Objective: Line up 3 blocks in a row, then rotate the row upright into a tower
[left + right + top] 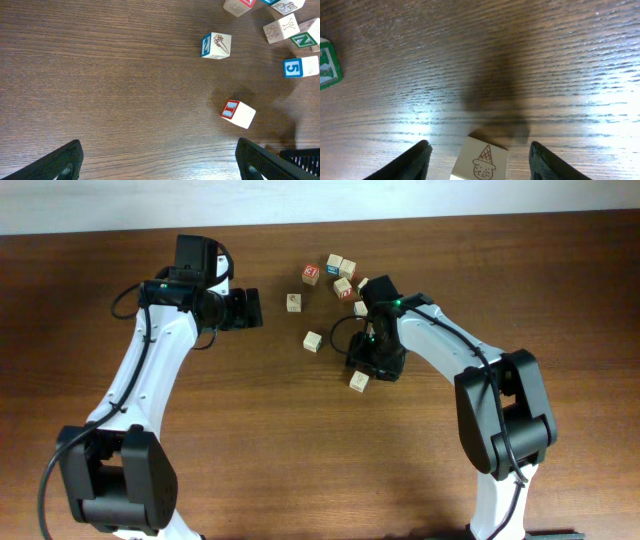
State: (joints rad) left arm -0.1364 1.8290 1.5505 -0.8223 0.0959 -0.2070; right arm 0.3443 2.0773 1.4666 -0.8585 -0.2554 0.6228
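Observation:
Three pale wooden blocks lie apart from the cluster: one (294, 302) at the upper left, one (313, 340) in the middle, one (360, 380) nearest the front. My right gripper (367, 368) stands over that last block (482, 161), whose top face shows an ice-cream cone drawing. It rests on the table between the open fingers (415, 161), with a gap on each side. My left gripper (250, 308) hovers open to the left of the blocks. In its own view the left gripper (160, 152) has only bare table between the fingers (60, 161).
A cluster of printed cubes sits at the back: a red-faced one (310, 275), others (343, 268) and one (360, 308) by the right arm. The left wrist view shows a blue-sided cube (216, 46), a red-sided cube (238, 112) and a blue 5 cube (301, 66). A green-faced cube (327, 65) lies left of the right gripper.

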